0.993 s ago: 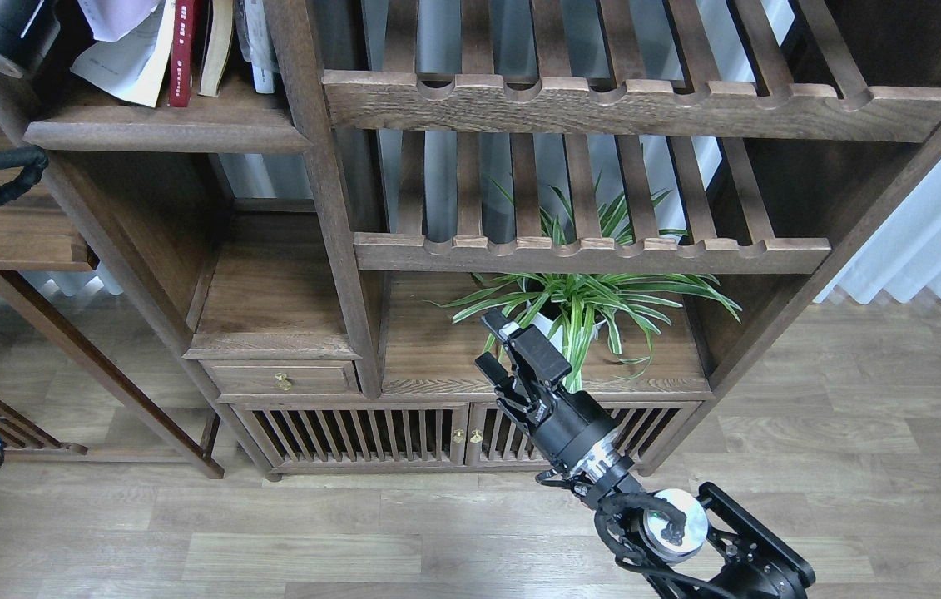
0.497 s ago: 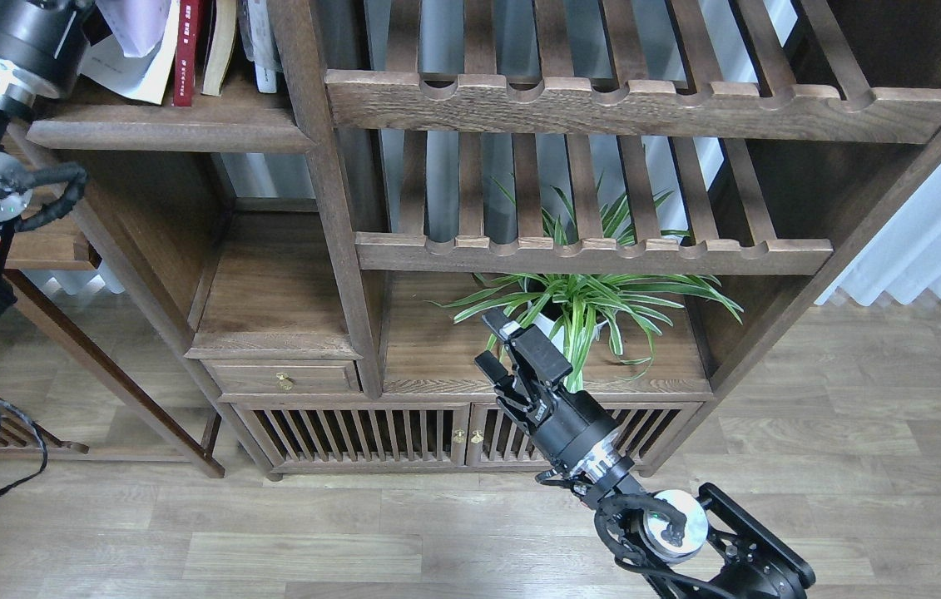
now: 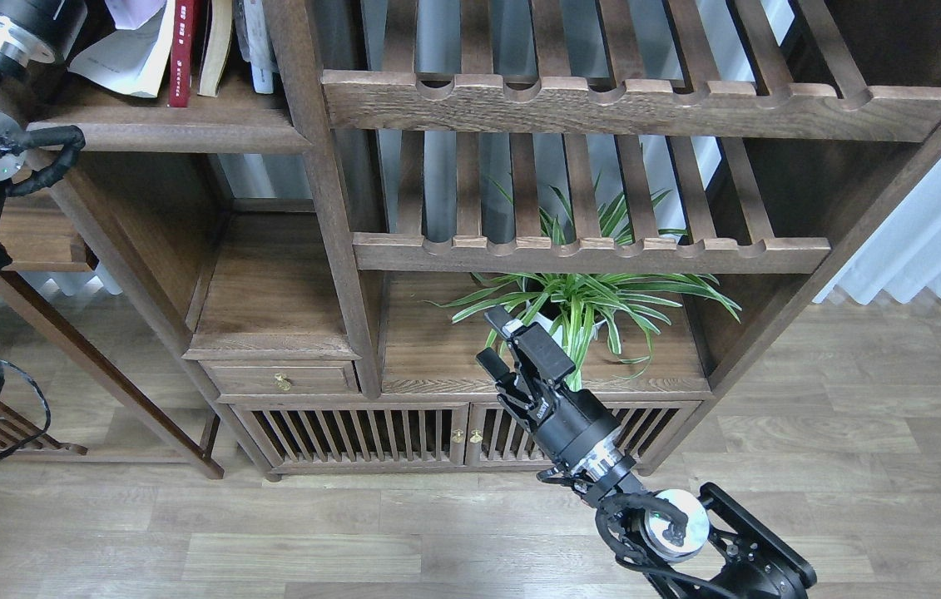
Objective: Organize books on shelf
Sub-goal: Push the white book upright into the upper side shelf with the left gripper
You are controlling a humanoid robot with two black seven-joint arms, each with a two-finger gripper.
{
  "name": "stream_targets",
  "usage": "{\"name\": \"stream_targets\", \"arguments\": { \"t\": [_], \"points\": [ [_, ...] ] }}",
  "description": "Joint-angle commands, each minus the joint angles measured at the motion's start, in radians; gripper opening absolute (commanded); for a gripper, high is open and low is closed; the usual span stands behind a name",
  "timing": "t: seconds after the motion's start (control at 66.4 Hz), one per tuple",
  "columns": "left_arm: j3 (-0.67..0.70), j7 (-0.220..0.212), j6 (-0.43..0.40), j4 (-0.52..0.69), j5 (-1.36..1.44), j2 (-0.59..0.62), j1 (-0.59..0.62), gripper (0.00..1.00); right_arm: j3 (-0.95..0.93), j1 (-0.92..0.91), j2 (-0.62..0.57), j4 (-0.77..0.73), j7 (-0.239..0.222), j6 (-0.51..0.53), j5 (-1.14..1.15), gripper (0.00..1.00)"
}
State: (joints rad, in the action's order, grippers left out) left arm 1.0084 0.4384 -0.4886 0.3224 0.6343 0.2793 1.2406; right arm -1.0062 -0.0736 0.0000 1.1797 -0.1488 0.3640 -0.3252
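Books (image 3: 179, 46) stand on the upper-left shelf (image 3: 170, 133), spines vertical, beside the left arm whose pincer is out of frame, while the right pincer (image 3: 502, 339), fingers slightly apart and empty, sits well apart by the spider plant (image 3: 586, 304).

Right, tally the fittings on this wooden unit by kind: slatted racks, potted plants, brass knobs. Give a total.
slatted racks: 2
potted plant: 1
brass knobs: 3
Total: 6
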Motion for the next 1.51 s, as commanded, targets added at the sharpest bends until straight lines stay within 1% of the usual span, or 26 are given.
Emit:
{"name": "stream_targets", "arguments": {
  "t": [0.0,0.03,0.105,0.301,0.316,0.376,0.467,0.617,0.738,0.843,0.948,1.039,1.144,1.219,1.294,1.4,1.475,1.49],
  "points": [
    [-0.001,0.002,0.0,0.001,-0.004,-0.003,-0.001,0.06,0.0,0.0,0.0,0.001,0.0,0.003,0.0,0.99],
    [0.001,0.002,0.0,0.001,-0.004,-0.009,-0.001,0.07,0.0,0.002,0.0,0.001,0.0,0.006,0.0,0.99],
    [0.003,0.002,0.0,0.001,-0.005,-0.026,-0.001,0.15,0.0,0.003,0.0,0.001,0.0,0.012,0.0,0.99],
    [0.006,0.002,0.0,0.001,-0.005,-0.048,-0.001,0.18,-0.002,0.003,0.0,0.001,0.0,0.015,0.0,0.99],
    [0.006,0.002,0.0,0.001,-0.005,-0.049,-0.003,0.22,-0.002,0.003,0.0,0.001,0.0,0.015,0.0,0.99],
    [0.006,0.002,0.0,0.0,-0.007,-0.049,-0.006,0.25,-0.002,0.005,0.0,0.001,0.0,0.015,0.0,0.99],
    [0.007,0.002,0.0,0.001,-0.008,-0.052,-0.01,0.32,-0.002,0.005,0.0,0.001,0.0,0.015,0.0,0.99],
    [0.007,0.002,0.0,0.001,-0.05,-0.06,-0.015,0.36,-0.002,0.005,0.0,0.001,0.0,0.015,0.0,0.99],
    [0.006,0.0,0.0,0.001,-0.054,-0.06,-0.015,0.45,-0.002,0.005,0.0,0.001,0.0,0.015,0.0,0.99],
    [0.007,0.002,0.0,0.001,-0.056,-0.061,-0.015,0.46,-0.002,0.005,0.0,0.001,0.0,0.015,0.0,0.99],
    [0.019,0.002,0.0,0.004,-0.062,-0.066,-0.013,0.5,-0.002,0.005,0.0,0.001,0.0,0.015,0.0,0.99],
    [0.024,0.0,0.0,0.007,-0.157,-0.084,-0.013,0.51,-0.002,0.005,0.0,0.001,0.0,0.015,0.0,0.99],
    [0.022,0.0,0.0,0.015,-0.194,-0.097,-0.012,0.52,-0.002,0.005,0.0,0.001,0.0,0.015,0.0,0.99],
    [0.024,-0.001,0.0,0.026,-0.205,-0.117,-0.013,0.55,-0.002,0.005,0.0,0.001,0.0,0.015,0.0,0.99],
    [0.024,-0.003,0.0,0.05,-0.225,-0.124,-0.018,0.55,-0.002,0.005,0.0,0.001,0.0,0.015,0.0,0.99],
    [0.026,-0.024,0.0,0.109,-0.291,-0.121,-0.047,0.55,-0.002,0.005,0.0,0.001,0.001,0.015,0.0,0.99],
    [0.026,-0.055,0.0,0.159,-0.334,-0.108,-0.087,0.55,-0.002,0.005,0.0,0.001,0.001,0.013,0.0,0.99],
    [0.026,-0.067,0.0,0.179,-0.346,-0.1,-0.101,0.55,-0.002,0.003,0.0,0.001,0.001,0.013,0.0,0.99]
  ]
}}
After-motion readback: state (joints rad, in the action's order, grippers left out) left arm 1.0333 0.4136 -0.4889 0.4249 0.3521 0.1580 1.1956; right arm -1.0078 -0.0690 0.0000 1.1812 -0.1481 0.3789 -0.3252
